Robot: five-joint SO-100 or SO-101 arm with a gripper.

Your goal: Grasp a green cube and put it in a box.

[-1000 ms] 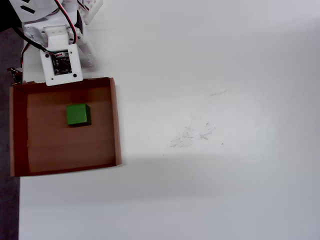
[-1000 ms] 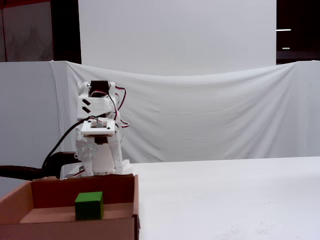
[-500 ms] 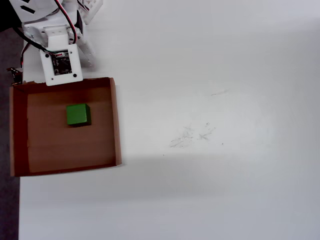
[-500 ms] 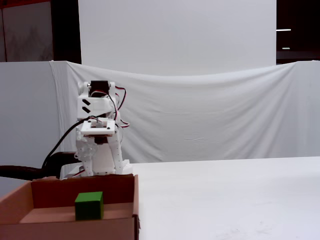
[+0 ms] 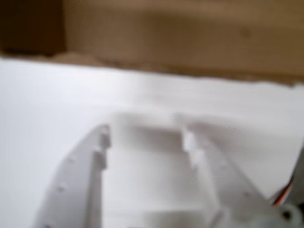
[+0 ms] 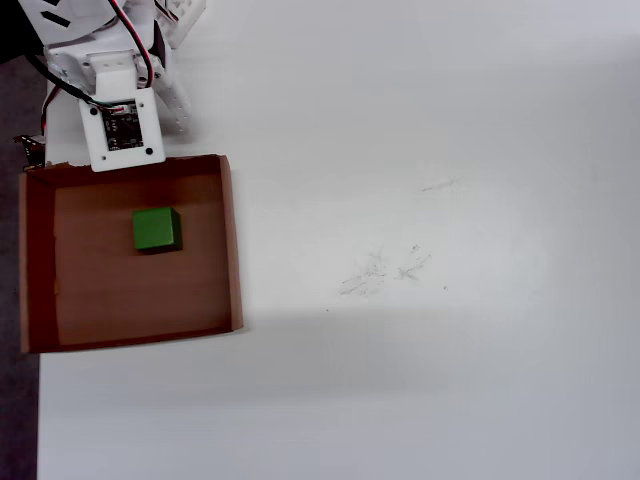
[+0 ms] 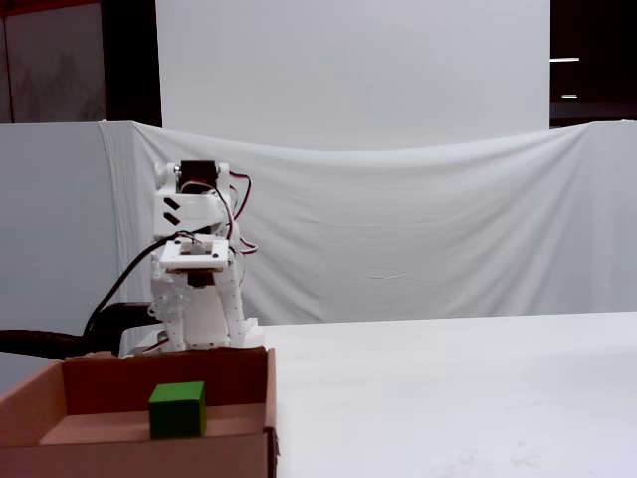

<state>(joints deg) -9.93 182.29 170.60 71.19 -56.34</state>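
Observation:
The green cube (image 6: 156, 229) rests flat on the floor of the brown cardboard box (image 6: 232, 240), in its upper middle part in the overhead view. The fixed view shows the cube (image 7: 177, 409) inside the box (image 7: 149, 460) at the lower left. My gripper (image 5: 145, 135) is open and empty in the blurred wrist view, hovering over white table just short of the box wall (image 5: 190, 38). Seen from overhead, the folded arm's wrist plate (image 6: 122, 130) sits beyond the box's top edge and hides the fingers. The cube is out of the wrist view.
The white arm (image 7: 194, 289) stands folded behind the box with red and black wires. A white cloth backdrop (image 7: 418, 229) closes the far side. The white table (image 6: 430, 250) stretches right of the box, with faint scuff marks (image 6: 385, 268).

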